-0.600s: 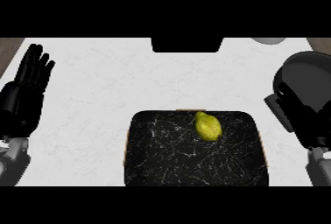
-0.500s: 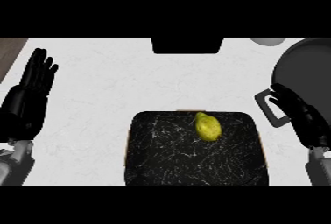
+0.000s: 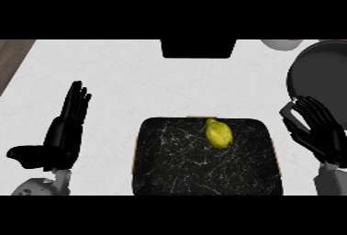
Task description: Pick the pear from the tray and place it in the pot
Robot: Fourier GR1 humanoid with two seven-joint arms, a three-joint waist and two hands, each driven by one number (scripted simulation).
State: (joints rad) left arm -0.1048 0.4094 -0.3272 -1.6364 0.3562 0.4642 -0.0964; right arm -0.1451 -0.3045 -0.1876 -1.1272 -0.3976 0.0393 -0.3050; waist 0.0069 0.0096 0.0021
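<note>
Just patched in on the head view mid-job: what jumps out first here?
The yellow pear stands out, lying near the back edge of the black marbled tray at the counter's centre front. The dark pot sits at the far right, partly cut off by the view's edge. Both hands are open and holding nothing: the left hand at the left of the tray, the right hand between tray and pot.

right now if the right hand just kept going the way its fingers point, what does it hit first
The right hand is open, its fingers pointing up and slightly left in the view, toward the dark pot just beyond the fingertips. It would probably meet the pot's near rim first, though its height over the counter is unclear.
</note>
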